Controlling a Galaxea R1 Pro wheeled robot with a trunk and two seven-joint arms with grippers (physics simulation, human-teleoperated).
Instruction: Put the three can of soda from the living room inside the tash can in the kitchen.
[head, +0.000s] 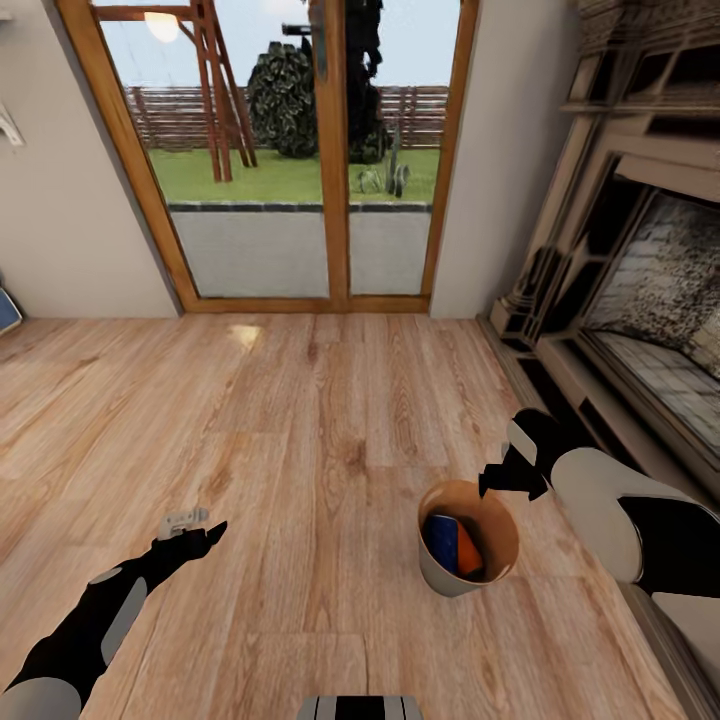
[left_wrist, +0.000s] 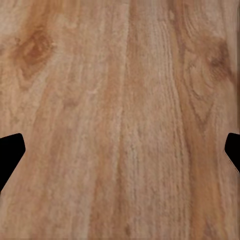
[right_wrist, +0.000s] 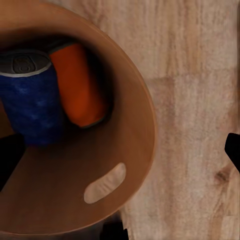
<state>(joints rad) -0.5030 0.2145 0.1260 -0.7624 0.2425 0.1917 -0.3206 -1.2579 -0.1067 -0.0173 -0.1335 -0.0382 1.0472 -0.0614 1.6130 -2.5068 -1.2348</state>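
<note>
grey trash can (head: 452, 580) on the plank floor (head: 300, 420) by the fireplace (head: 640, 300), right hand (head: 512, 478) at its rim, grip unclear, right wrist view catches blue can (right_wrist: 30, 100) and orange can (right_wrist: 80, 85) inside plus handle cut-out (right_wrist: 105, 183), left hand (head: 196, 528) spread wide, no readable labels

Room evenly and brightly lit; daylight admitted through glass doors (head: 300, 150). Pale glare patch seen on wood floor (head: 245, 335) just inside doors. Soft shadow cast inside tash can (head: 432, 575), cans within darkened. Door frames and fireplace (head: 640, 280) bent by wide-angle distortion at edges. Wrist views soft, floor grain slightly blurred.
</note>
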